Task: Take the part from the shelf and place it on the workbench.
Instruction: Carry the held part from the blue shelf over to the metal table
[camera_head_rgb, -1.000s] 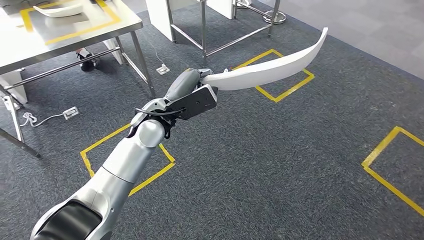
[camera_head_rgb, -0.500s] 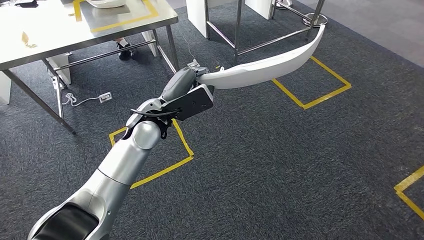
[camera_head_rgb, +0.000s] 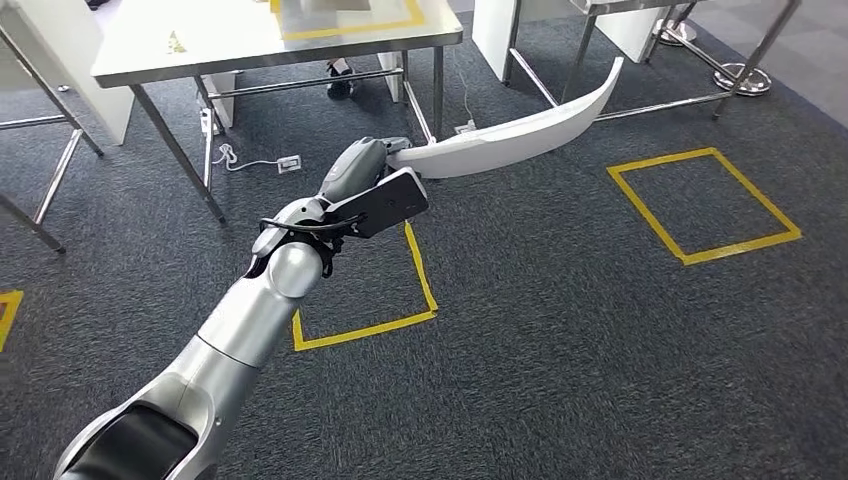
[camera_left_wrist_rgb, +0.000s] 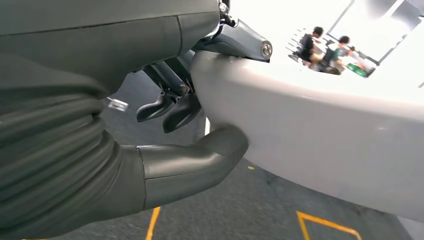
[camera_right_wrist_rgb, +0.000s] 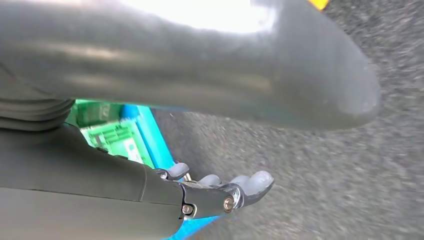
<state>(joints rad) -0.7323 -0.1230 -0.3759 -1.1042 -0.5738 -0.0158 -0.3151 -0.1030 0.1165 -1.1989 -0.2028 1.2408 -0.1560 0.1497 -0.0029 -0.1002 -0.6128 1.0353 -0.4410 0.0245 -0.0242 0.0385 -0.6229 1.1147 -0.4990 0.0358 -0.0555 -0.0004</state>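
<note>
My left hand (camera_head_rgb: 365, 165) grips one end of a long, curved white part (camera_head_rgb: 520, 125), which juts forward and to the right above the dark carpet. In the left wrist view the thumb (camera_left_wrist_rgb: 200, 160) presses under the white part (camera_left_wrist_rgb: 320, 120) and the dark fingers (camera_left_wrist_rgb: 170, 107) curl against its side. The workbench (camera_head_rgb: 200, 50), a steel table with a yellow tape outline on top, stands ahead and slightly left of the held part. My right hand (camera_right_wrist_rgb: 220, 192) hangs over the carpet, its fingers apart and holding nothing.
Another steel table frame (camera_head_rgb: 640, 60) stands at the back right. Yellow tape squares mark the carpet under my arm (camera_head_rgb: 365, 300) and to the right (camera_head_rgb: 705, 205). A cable and socket box (camera_head_rgb: 288, 160) lie near the workbench legs, and a person's shoe (camera_head_rgb: 340, 75) shows beneath it.
The whole view has swung, so the camera turned: workbench and floor squares slid rightward in the picture. The white part stays held in my left hand in the same pose.
</note>
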